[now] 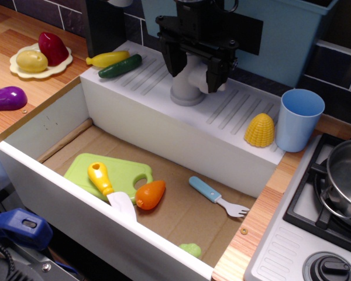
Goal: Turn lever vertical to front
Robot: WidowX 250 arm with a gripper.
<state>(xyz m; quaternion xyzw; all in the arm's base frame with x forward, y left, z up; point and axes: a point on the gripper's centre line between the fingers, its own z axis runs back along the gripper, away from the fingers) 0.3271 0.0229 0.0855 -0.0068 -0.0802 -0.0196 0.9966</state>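
Note:
The grey faucet body (186, 93) stands on the white ledge behind the sink. Its short light-grey lever (198, 81) juts out toward the front right. My black gripper (196, 73) comes down from above over the faucet, with one finger (174, 61) left of the faucet body and the other finger (215, 75) in front of the lever. The faucet body shows in the gap between them and the jaws look open. The faucet's spout is hidden behind the gripper.
The white sink basin (164, 126) holds a green cutting board (114, 170), a yellow-handled knife (105, 184), an orange vegetable (150, 194) and a blue fork (213, 196). Toy corn (260, 130) and a blue cup (299, 120) stand right of the faucet; a banana (108, 58) and cucumber (120, 66) lie to its left. A stove with a pot (345, 175) is at right.

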